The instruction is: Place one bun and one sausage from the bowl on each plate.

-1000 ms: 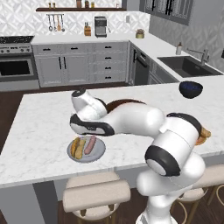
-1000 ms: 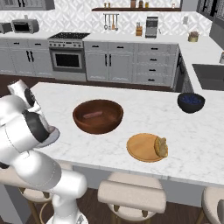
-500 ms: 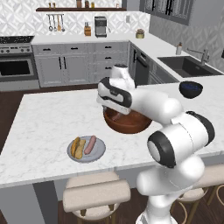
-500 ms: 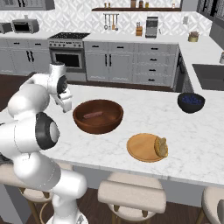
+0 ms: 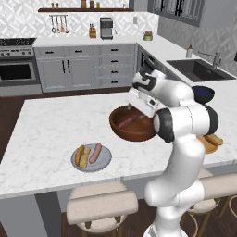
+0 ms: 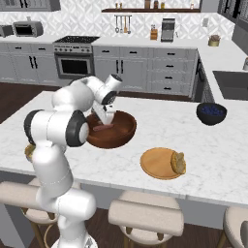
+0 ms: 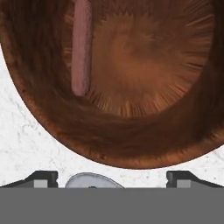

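Gripper (image 7: 112, 177): wide apart, holding nothing, above the bowl (image 7: 131, 144)
Sausage (image 7: 81, 48): lying alone inside the bowl

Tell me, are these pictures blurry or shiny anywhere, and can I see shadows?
Left base view: soft and a bit blurry, even light, a faint shadow under the grey-blue plate. Right base view: the same softness, no strong glare on the counter. Hand view: close and stretched, the bowl looks streaky, the sausage smooth and unshiny.

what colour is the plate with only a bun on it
Orange-tan. The plate with the lone bun shows best in the right base view.
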You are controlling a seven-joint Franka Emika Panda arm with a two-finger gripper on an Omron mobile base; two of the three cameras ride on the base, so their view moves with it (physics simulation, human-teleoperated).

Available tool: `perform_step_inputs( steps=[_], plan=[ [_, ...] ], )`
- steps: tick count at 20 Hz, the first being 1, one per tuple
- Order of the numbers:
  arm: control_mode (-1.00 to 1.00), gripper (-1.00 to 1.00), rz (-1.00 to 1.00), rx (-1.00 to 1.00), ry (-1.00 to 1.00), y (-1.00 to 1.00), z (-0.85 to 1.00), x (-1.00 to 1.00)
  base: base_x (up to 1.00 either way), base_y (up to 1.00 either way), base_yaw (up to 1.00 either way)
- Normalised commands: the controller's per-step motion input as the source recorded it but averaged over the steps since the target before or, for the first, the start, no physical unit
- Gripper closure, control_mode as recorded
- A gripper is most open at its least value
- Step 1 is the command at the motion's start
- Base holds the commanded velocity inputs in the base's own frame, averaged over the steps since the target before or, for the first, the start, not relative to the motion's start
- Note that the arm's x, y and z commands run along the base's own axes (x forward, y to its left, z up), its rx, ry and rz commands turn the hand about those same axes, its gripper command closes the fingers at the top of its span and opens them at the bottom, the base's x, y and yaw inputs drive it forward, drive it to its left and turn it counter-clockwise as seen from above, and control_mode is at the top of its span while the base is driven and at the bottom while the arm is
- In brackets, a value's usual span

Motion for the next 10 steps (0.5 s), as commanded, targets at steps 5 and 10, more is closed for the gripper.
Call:
perform_step_inputs(
  steps=[5, 10],
  plan=[
    [-1.00, -1.00, 0.01, 0.00, 0.03, -0.02, -0.84, 0.60, 0.00, 0.00, 0.00],
    [-1.00, -1.00, 0.00, -0.01, -0.04, 0.00, -0.65, 0.33, 0.00, 0.00, 0.00]
  ],
)
